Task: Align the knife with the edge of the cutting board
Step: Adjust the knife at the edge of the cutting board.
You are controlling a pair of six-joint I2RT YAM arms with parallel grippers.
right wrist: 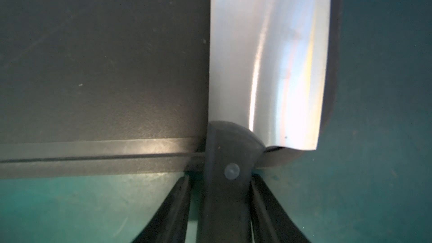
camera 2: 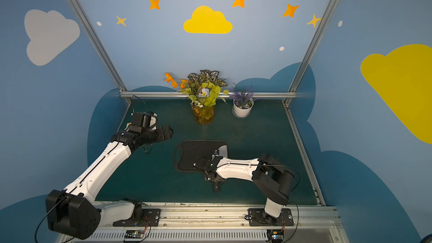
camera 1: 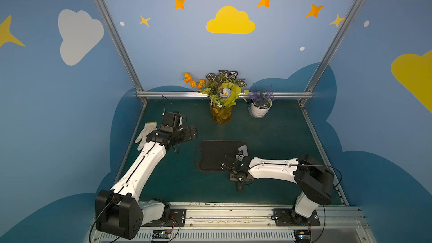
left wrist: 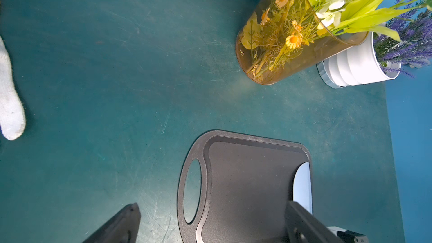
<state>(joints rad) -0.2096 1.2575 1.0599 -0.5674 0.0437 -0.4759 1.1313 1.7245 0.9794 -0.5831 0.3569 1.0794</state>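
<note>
Silver and black: found the knife (right wrist: pixel 268 54) lying flat at the end of the board (right wrist: pixel 93 54) away from its slot, with the long side of the blade running right along the short edge. Saw only a thin strip of board past the blade, close to even from end to end. Noticed the black handle poking out over the near edge, above the green mat (right wrist: pixel 385 90). Found the right gripper (right wrist: pixel 221 178) low over the mat and narrow, one of its fingers (right wrist: pixel 168 206) on each side of the handle, close by the blade. Spotted a sliver of mat between one finger and the handle, so judged the knife not yet held; could not tell about the other side. Saw the left gripper (left wrist: pixel 212 204) wide, holding nothing, up off the mat near the slot end of the board. Looked like the grabbing step, with very little left to fix. Needed a slow, even squeeze, so as not to knock the handle sideways. Needed the blade kept flat and slid, not lifted. Called for tiny turns only, up to an even strip all along. Had to watch the board too, easy to drag across the mat with a hard push.
</note>
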